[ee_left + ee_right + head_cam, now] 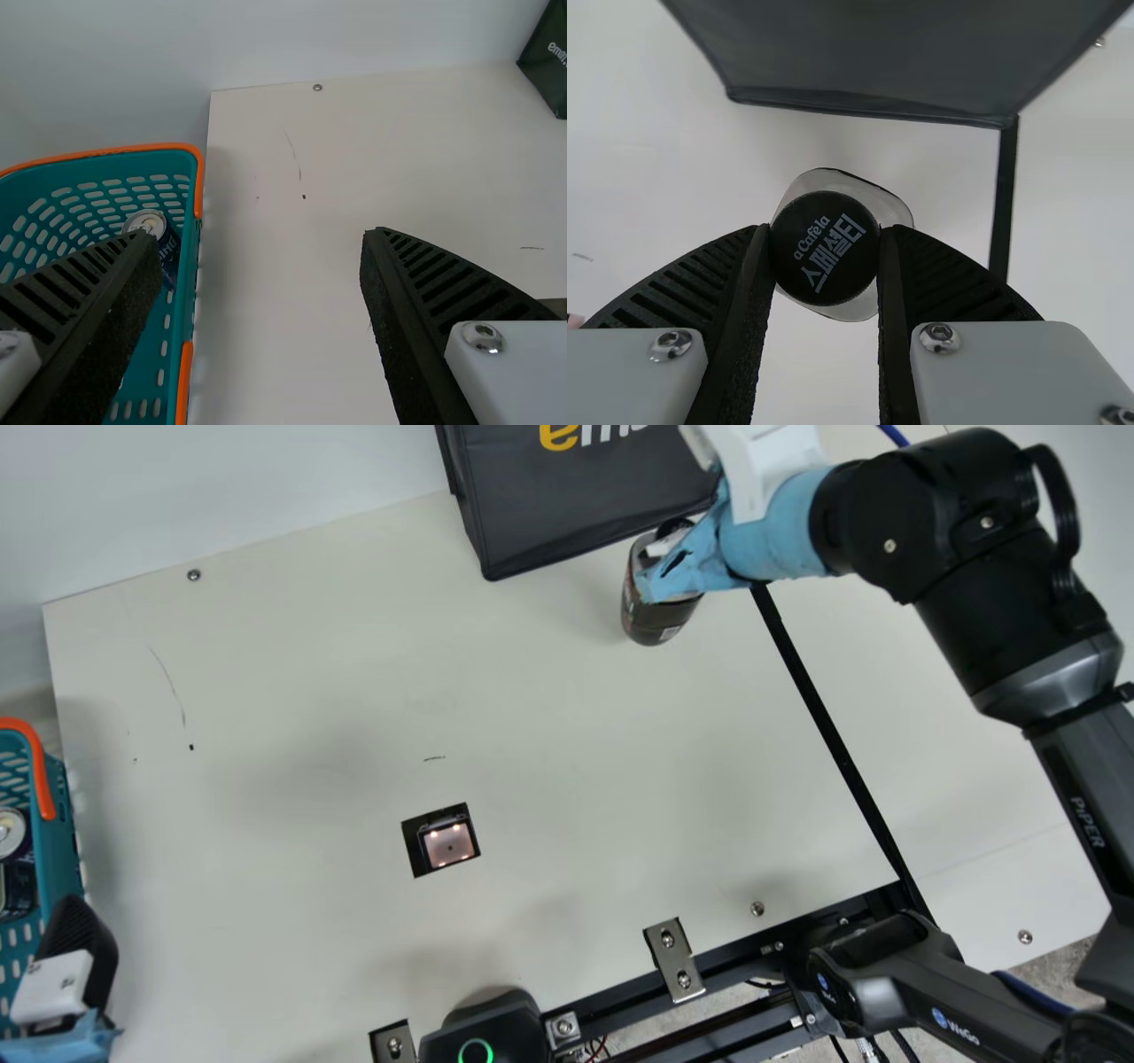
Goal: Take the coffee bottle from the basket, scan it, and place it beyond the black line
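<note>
- The teal basket (60,833) holds a drink can (146,223); if the left arm moved while the right one works, a finger could catch the basket's orange-trimmed rim and drag it.
- The left gripper (261,236) is released, its fingers spread wide by the basket's side wall. It grasps nothing, so the risk there is a stray bump rather than a drop.
- The scanner window (449,844), set into the cream table (337,691), lies well apart from the bottle. Whether a scan has registered cannot be told; if it has not, setting the bottle down over the line would leave that step missed.
- The dark fabric bag (576,505) stands just beside the bottle. A sideways swing too near it could snag the front panel or knock the bottle askew.
- The coffee bottle (651,615) is between the bag and the line, short of the crossing. Whether its base touches the table cannot be told; if it does, a sideways move could scrape or topple it.
- The right gripper (826,230) is clenched on the round black cap, a finger against each side. With only the cap pinched, the body could swing, or the smooth cap slip or twist free.
- The black line (833,731) lies to the bottle's right. Letting go too early would leave the base short of it or straddling it.
</note>
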